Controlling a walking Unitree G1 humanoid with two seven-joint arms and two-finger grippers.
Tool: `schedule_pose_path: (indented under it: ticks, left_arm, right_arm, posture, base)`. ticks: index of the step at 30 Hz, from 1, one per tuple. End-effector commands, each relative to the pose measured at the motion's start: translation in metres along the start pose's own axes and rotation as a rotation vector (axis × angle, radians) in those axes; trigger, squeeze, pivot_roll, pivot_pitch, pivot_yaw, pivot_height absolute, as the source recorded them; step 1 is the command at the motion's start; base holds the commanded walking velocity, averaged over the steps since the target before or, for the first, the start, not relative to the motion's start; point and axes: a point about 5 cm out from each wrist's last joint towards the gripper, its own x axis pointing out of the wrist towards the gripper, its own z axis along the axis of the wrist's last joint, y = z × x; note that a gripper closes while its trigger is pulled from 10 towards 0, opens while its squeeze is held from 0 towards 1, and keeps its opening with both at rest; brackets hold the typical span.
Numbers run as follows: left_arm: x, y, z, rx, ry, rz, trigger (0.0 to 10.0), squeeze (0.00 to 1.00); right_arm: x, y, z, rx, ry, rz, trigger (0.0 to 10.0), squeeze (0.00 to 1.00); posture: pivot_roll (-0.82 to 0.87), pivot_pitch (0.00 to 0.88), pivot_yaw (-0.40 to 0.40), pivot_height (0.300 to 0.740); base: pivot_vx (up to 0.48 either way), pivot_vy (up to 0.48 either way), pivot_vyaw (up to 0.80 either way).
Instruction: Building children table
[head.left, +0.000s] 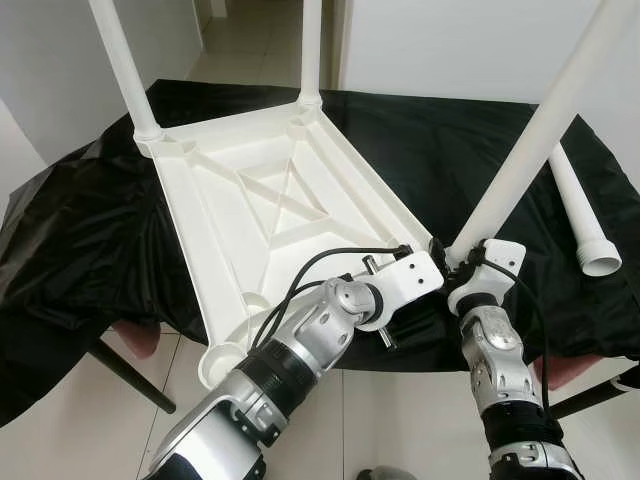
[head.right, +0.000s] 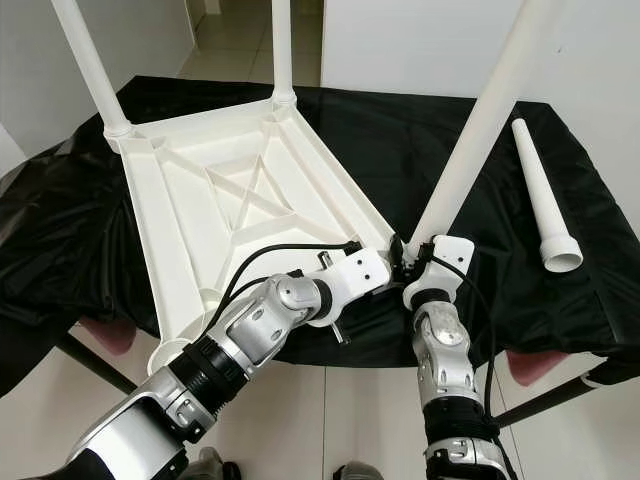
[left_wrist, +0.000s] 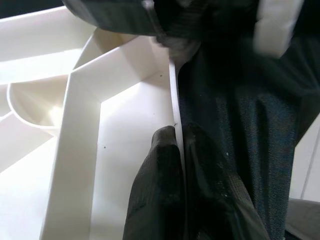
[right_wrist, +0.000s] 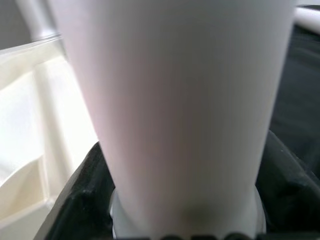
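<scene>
Inverted white plastic children's tabletop, ribbed underside up, lying on a table draped in black cloth. Two white tapered plastic legs already seated upright in the far corner sockets, at roughly 11 o'clock and 12 o'clock from the tabletop centre. Near-left corner socket, at 7 o'clock, empty. Fourth white leg lying loose on the cloth at 3 o'clock, wide socket end toward the robot, well apart from both hands.

Left hand closed on the thin near-right rim of the tabletop, one black finger on either side of the wall, steadying the piece. Right hand just beside it at 4 o'clock, gripping the base of the third white leg, black fingers visible on both sides of the tube in the right wrist view.

Key relation: long axis of the held leg about upright, parallel to the two seated legs, foot end down at the near-right corner, touching or nearly touching the socket; exact seating hidden behind the two wrists. Judged step: leg to be pressed home in the socket, left hand bracing the rim. Judged risk: the leg tilting and jamming at the socket mouth.
</scene>
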Motion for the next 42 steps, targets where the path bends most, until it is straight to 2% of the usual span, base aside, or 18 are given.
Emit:
schedule_pose_path:
  ticks: [1,5,7,9,18,19,20,21,22,23,24,25,26,32,38,40,41,42]
  left_arm:
    - [0.002,-0.004,0.017,0.033,-0.049,-0.002,10.0,0.00]
    - [0.002,-0.004,0.017,0.033,-0.048,-0.001,10.0,0.00]
    - [0.002,-0.003,0.017,0.033,-0.047,0.001,10.0,0.00]
    - [0.002,-0.003,0.016,0.033,-0.046,0.003,10.0,0.00]
    - [0.001,-0.004,0.016,0.039,-0.044,-0.001,10.0,0.00]
    - [0.001,-0.005,0.016,0.041,-0.045,-0.002,10.0,0.00]
    - [0.001,-0.005,0.016,0.042,-0.045,-0.004,10.0,0.00]
    - [0.001,-0.005,0.016,0.042,-0.045,-0.004,10.0,0.00]
    - [0.002,-0.005,0.015,0.043,-0.045,-0.005,10.0,0.00]
    - [0.002,-0.005,0.015,0.043,-0.045,-0.005,10.0,0.00]
    - [0.002,-0.006,0.015,0.044,-0.045,-0.005,10.0,0.00]
    - [0.002,-0.006,0.015,0.044,-0.045,-0.005,10.0,0.00]
    - [0.002,-0.006,0.015,0.044,-0.045,-0.005,10.0,0.00]
    - [0.002,-0.006,0.015,0.044,-0.046,-0.006,10.0,0.00]
    - [0.002,-0.007,0.016,0.041,-0.049,-0.006,10.0,0.00]
    - [0.002,-0.007,0.016,0.041,-0.049,-0.006,10.0,0.00]
    - [0.002,-0.007,0.016,0.041,-0.049,-0.006,10.0,0.00]
    - [0.002,-0.007,0.016,0.041,-0.049,-0.006,10.0,0.00]
  right_arm:
    - [-0.012,-0.034,-0.029,0.014,0.165,-0.244,0.0,0.00]
    - [-0.015,-0.034,-0.028,0.026,0.155,-0.300,0.0,0.00]
    - [-0.020,-0.042,-0.023,0.007,0.123,-0.468,0.0,0.00]
    - [-0.022,-0.045,-0.020,-0.002,0.110,-0.519,0.0,0.00]
    - [-0.026,-0.045,-0.021,-0.031,0.126,-0.535,0.0,0.00]
    - [-0.026,-0.044,-0.021,-0.027,0.129,-0.542,0.9,0.00]
    - [-0.026,-0.044,-0.020,-0.025,0.129,-0.548,8.9,0.00]
    - [-0.026,-0.044,-0.020,-0.025,0.129,-0.548,8.9,0.00]
    - [-0.025,-0.043,-0.019,-0.022,0.124,-0.536,10.0,0.00]
    - [-0.025,-0.043,-0.019,-0.022,0.124,-0.536,10.0,0.00]
    - [-0.023,-0.042,-0.019,-0.014,0.117,-0.516,10.0,0.68]
    - [-0.023,-0.042,-0.019,-0.014,0.117,-0.516,10.0,0.68]
    - [-0.019,-0.037,-0.015,0.020,0.088,-0.424,10.0,1.00]
    - [-0.014,-0.032,-0.008,0.073,0.040,-0.312,10.0,1.00]
    - [-0.006,-0.026,0.005,0.148,-0.009,0.011,10.0,1.00]
    - [-0.006,-0.026,0.005,0.148,-0.009,0.011,10.0,1.00]
    - [-0.005,-0.028,0.006,0.145,-0.005,0.057,10.0,0.00]
    - [-0.005,-0.028,0.006,0.145,-0.005,0.057,10.0,0.00]
  posture:
    - [-0.03,0.009,0.027,0.740]
    - [-0.02,0.006,0.025,0.740]
    - [-0.02,0.000,0.021,0.740]
    - [-0.02,0.000,0.021,0.740]
    - [-0.02,0.000,0.024,0.740]
    - [-0.02,0.000,0.023,0.740]
    - [-0.02,0.000,0.024,0.740]
    - [-0.02,0.000,0.024,0.740]
    - [-0.02,0.000,0.024,0.740]
    - [-0.02,0.000,0.024,0.740]
    - [-0.02,0.000,0.023,0.740]
    - [-0.02,0.000,0.023,0.740]
    - [-0.02,0.000,0.022,0.740]
    - [-0.02,0.000,0.019,0.740]
    - [-0.02,0.000,0.017,0.740]
    - [-0.02,0.000,0.017,0.740]
    - [-0.02,0.000,0.017,0.740]
    - [-0.02,0.000,0.017,0.740]
  base:
    - [0.000,0.000,0.00]
    - [0.000,0.000,0.00]
    - [0.000,0.000,0.00]
    - [0.000,0.000,0.00]
    - [0.000,0.000,0.00]
    - [0.000,0.000,0.00]
    - [0.000,0.000,0.00]
    - [0.000,0.000,0.00]
    - [0.000,0.000,0.00]
    - [0.000,0.000,0.00]
    - [0.000,0.000,0.00]
    - [0.000,0.000,0.00]
    - [0.000,0.000,0.00]
    - [0.000,0.000,0.00]
    - [0.000,0.000,0.00]
    - [0.000,0.000,0.00]
    - [0.000,0.000,0.00]
    - [0.000,0.000,0.00]
